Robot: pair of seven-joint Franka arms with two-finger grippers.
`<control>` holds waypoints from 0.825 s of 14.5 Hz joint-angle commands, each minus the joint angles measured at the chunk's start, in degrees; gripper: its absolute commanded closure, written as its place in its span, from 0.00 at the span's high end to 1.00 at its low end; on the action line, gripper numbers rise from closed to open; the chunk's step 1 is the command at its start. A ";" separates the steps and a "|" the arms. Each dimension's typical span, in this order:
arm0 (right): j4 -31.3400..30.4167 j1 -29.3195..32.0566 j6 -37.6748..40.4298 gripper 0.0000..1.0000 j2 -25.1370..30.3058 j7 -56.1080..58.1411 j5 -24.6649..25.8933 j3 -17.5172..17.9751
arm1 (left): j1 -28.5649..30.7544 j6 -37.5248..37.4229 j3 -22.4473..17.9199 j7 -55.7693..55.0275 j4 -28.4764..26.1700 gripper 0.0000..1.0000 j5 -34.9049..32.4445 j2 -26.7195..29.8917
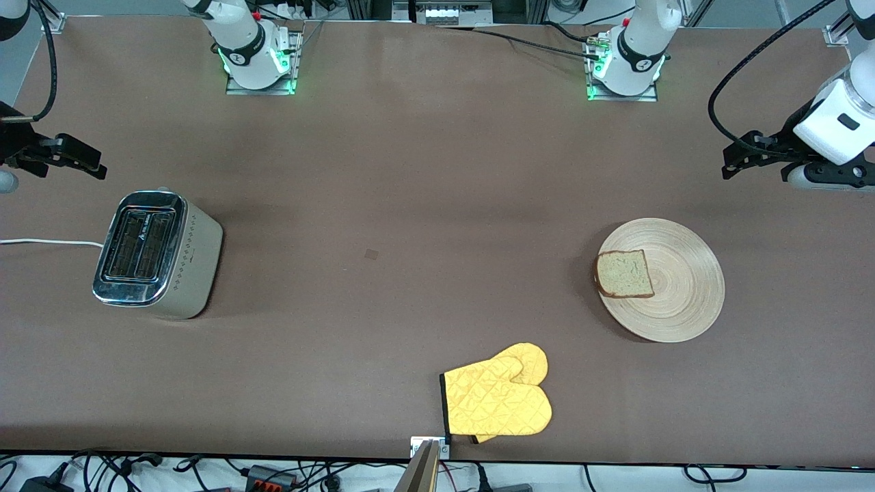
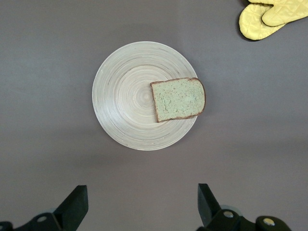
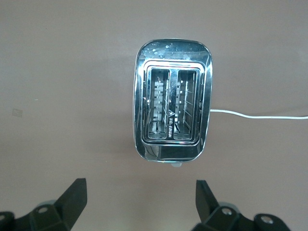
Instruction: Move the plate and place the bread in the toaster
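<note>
The wooden plate (image 1: 683,301) lies on the table toward the left arm's end, with the bread (image 1: 623,274) on its edge that faces the toaster. Both show in the left wrist view, plate (image 2: 122,101) and bread (image 2: 178,98). The toaster (image 1: 154,254) stands upright toward the right arm's end, with both slots empty; it also shows in the right wrist view (image 3: 172,150). My left gripper (image 1: 735,158) (image 2: 143,202) is open and empty, up over bare table beside the plate. My right gripper (image 1: 92,164) (image 3: 140,197) is open and empty, up over bare table beside the toaster.
A pair of yellow oven mitts (image 1: 499,400) (image 2: 269,17) lies near the table's front edge, nearer the camera than the plate. The toaster's white cord (image 1: 48,242) (image 3: 260,115) runs off the right arm's end of the table. A small square mark (image 1: 371,254) is mid-table.
</note>
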State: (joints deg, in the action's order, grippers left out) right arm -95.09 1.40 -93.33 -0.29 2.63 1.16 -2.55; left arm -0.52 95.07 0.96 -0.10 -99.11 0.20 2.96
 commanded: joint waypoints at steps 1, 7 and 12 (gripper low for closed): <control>0.26 0.18 -0.10 1.00 0.38 -0.61 0.16 0.09 | -0.10 -1.21 -0.17 -0.16 0.76 1.00 -1.43 -0.15; 0.26 0.27 -0.10 1.00 0.29 -0.53 0.16 0.09 | 0.61 -1.21 -0.17 0.10 1.54 1.00 -1.43 -0.58; 0.26 0.27 -0.19 1.00 -0.06 -0.61 0.25 0.09 | 0.69 -1.12 -0.17 0.18 1.72 1.00 -1.43 -0.94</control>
State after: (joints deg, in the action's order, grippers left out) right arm -95.09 1.42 -93.48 -0.32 2.57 1.16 -2.57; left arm 0.05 94.92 0.75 -0.10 -99.09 0.20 2.89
